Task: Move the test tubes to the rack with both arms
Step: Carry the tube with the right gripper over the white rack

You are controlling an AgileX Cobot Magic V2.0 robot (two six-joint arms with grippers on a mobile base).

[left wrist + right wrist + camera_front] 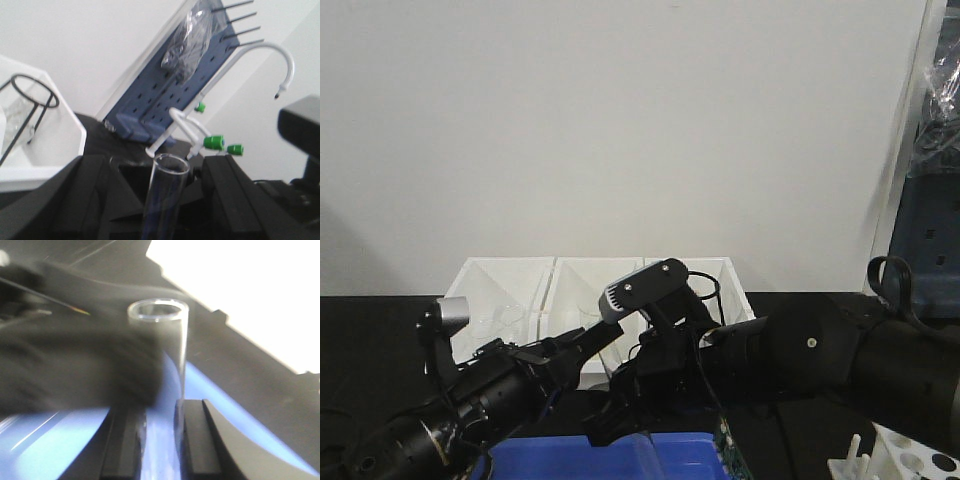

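A clear glass test tube (162, 345) stands upright between the pads of my right gripper (159, 407), which is shut on its lower part. In the left wrist view the same tube (167, 185) rises midway between the fingers of my left gripper (157, 160). These fingers stand wide apart on either side and do not touch it. In the front view the left gripper (582, 345) and the right gripper (620, 405) meet over a blue tray (580, 462). The white rack (910, 462) sits at the bottom right, apart from both arms.
Three white open-fronted bins (510, 290) stand against the back wall behind the arms. A blue pegboard (165, 100) and a white curved tap (272, 50) stand off to the right. A black wire stand (30, 100) sits in one bin.
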